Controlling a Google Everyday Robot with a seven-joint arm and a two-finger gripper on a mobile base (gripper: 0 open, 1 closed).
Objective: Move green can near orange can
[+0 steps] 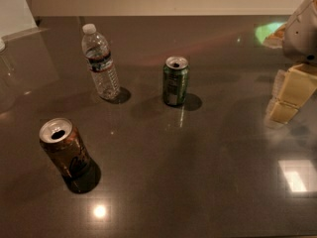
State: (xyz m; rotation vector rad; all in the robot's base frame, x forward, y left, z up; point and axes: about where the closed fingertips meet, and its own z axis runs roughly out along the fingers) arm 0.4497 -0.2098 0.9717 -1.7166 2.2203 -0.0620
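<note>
The green can (175, 81) stands upright near the middle of the dark tabletop, silver top with its opening showing. The orange can (64, 148) stands upright at the front left, well apart from the green can. My gripper (287, 99) hangs at the right edge of the view, above the table and well to the right of the green can, touching nothing. Its pale yellow fingers (296, 87) point down and to the left.
A clear plastic water bottle (100, 62) with a white cap stands upright at the back left, to the left of the green can. The dark glossy table (198, 172) shows bright light reflections at front and right. A pale wall runs along the far edge.
</note>
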